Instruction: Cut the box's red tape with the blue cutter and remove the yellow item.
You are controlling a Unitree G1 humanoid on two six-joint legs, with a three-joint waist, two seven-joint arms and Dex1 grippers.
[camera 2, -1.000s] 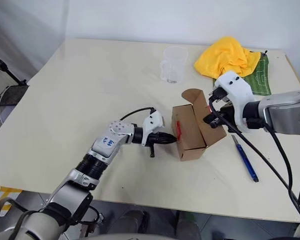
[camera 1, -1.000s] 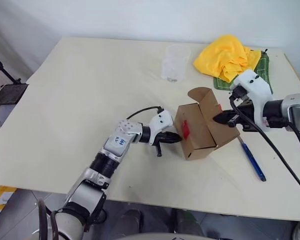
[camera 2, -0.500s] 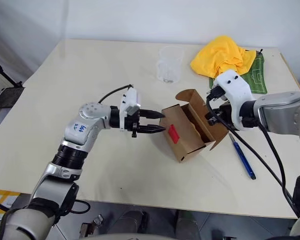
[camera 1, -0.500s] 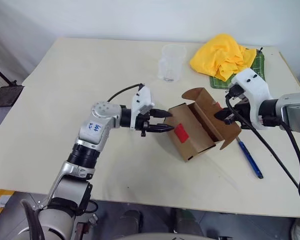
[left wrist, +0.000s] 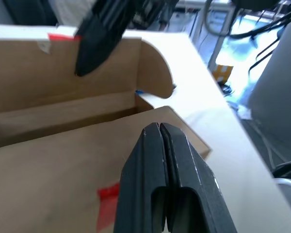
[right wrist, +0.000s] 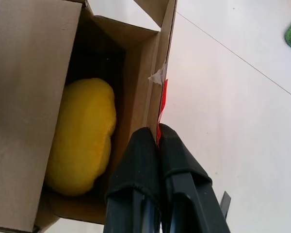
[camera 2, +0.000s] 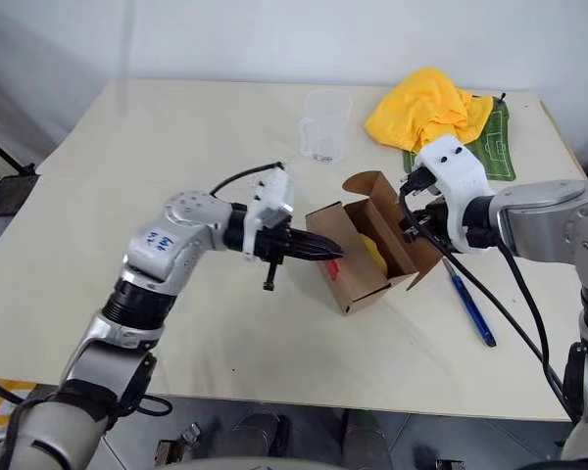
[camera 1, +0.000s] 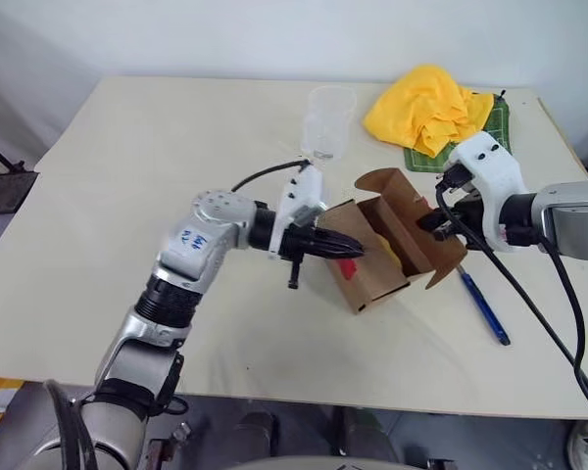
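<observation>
One-arm hold on the opened box (camera 1: 387, 250) near the middle of the table (camera 1: 127, 176).

The left gripper (camera 2: 335, 254) reaches level across from the left, fingers pressed together and empty, its tips over the box's near flap by the red tape (left wrist: 108, 206). The right gripper (right wrist: 158, 135), fingers clenched on the box's far wall edge, tilts the carton open. Inside lies the yellow item (right wrist: 83, 136), rounded and soft. The blue cutter (camera 1: 483, 305) lies on bare tabletop just right of the box; broad free surface extends left.
</observation>
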